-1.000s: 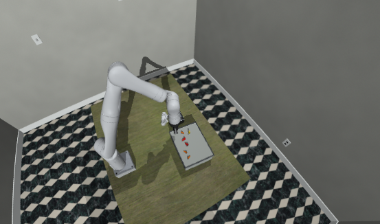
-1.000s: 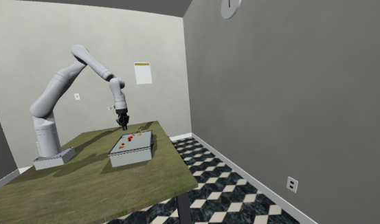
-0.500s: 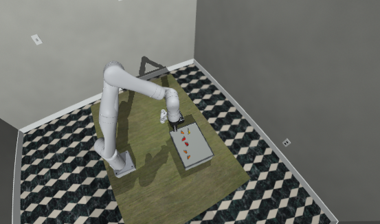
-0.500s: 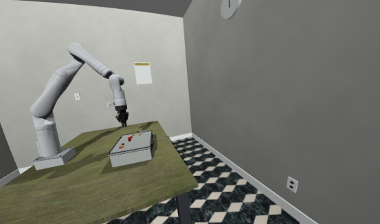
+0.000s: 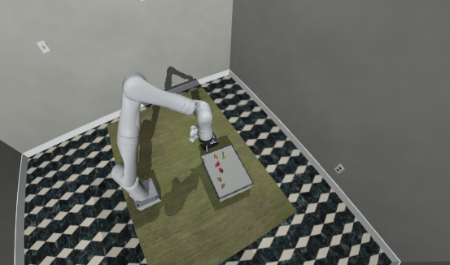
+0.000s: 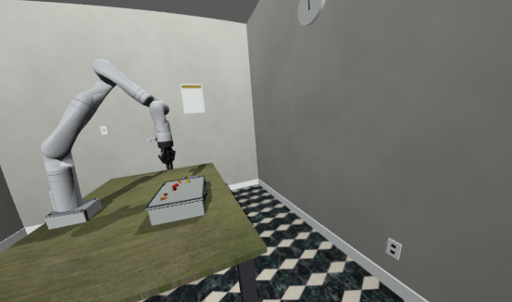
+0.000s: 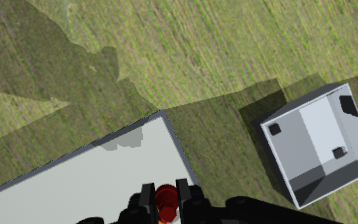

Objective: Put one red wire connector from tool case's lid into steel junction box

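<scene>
1. Red connector (image 7: 166,200): small, probably light, rigid plastic, likely slick; best pinched across its body. Rounded, glossy red cap
2. Location: clamped between the gripper (image 7: 166,199) fingers, above the lid (image 7: 81,175) corner
3. Box (image 7: 317,145): open, steel-grey, apart from the lid on the table (image 7: 206,55)
4. Other connectors (image 5: 218,164): on the lid

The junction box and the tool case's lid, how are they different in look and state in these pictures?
The steel junction box is a deep, open cube with tall walls; the tool case's lid is a broad, flat grey surface with a dark edge. The box looks far narrower than the lid. Inside the box only small dark fittings show, no connectors; the lid carries several red and orange connectors. Both are grey and rest on the green table.
</scene>
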Robot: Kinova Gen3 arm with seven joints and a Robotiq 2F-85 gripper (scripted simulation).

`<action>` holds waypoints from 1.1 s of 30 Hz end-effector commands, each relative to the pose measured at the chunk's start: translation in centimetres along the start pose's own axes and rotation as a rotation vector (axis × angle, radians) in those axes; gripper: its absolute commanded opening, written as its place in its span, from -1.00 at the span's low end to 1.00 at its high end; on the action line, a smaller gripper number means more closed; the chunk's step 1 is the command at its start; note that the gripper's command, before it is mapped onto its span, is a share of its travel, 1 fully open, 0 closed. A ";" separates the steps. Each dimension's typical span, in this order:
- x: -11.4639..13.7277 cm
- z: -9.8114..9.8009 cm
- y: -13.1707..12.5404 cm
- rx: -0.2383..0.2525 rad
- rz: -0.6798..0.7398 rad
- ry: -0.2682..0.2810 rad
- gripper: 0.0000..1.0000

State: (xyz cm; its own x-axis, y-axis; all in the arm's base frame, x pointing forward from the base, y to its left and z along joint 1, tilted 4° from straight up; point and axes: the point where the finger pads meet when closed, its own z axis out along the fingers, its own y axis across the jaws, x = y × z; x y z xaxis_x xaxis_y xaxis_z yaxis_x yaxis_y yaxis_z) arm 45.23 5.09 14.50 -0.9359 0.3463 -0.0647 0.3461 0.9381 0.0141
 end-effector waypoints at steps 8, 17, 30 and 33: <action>0.2 0.1 7.3 0.002 -0.018 -0.002 -0.62; 0.4 0.1 13.8 0.002 -0.018 -0.002 -0.62; 0.4 0.1 16.6 0.002 -0.018 -0.002 -0.62; 0.4 0.1 16.6 0.002 -0.018 -0.002 -0.62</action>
State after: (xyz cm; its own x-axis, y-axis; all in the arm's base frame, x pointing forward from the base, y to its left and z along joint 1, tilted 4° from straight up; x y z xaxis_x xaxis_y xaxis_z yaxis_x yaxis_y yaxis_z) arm 50.53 20.75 14.63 -0.9418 0.3296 -0.0662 0.3296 0.9440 0.0119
